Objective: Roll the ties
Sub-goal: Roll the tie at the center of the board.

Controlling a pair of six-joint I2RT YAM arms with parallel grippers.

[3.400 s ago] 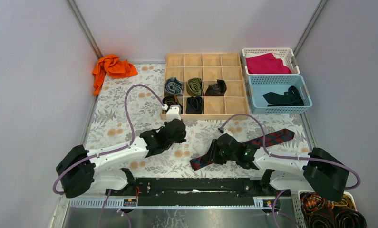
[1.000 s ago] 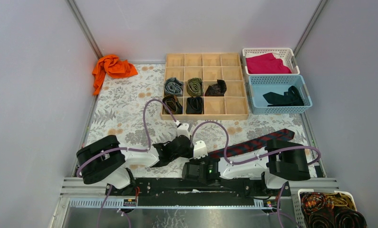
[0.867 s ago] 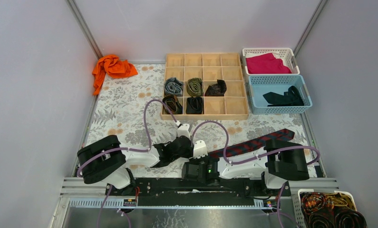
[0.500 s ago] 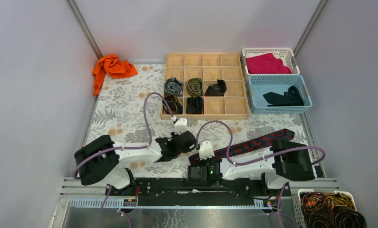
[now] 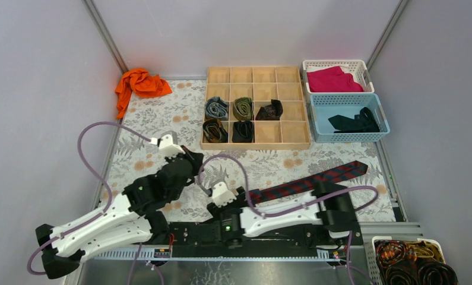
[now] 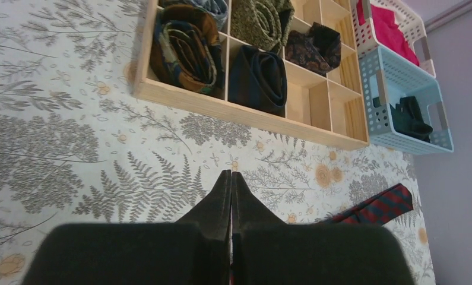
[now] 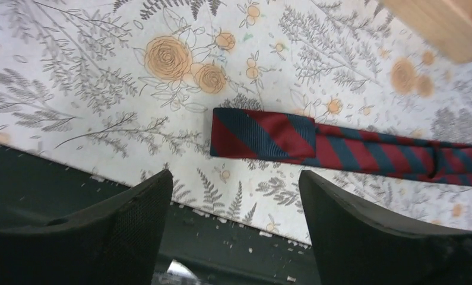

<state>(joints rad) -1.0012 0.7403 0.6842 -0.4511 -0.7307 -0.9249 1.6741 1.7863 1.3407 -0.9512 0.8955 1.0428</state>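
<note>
- The striped tie [image 5: 307, 183] lies flat and unrolled on the flowered mat [image 5: 150, 119], slanting across its right half.
- The right gripper [image 7: 234, 178] is spread wide and holds nothing (the tie's near end lies just ahead of its fingers).
- The left gripper [image 6: 231, 176] is clenched and empty, above bare mat.
- Five rolled ties [image 5: 243, 108] sit in the wooden box [image 5: 257, 142].

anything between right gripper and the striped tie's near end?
Nothing in the way. In the right wrist view only bare floral mat lies between the open right gripper and the folded end of the striped tie.
</note>
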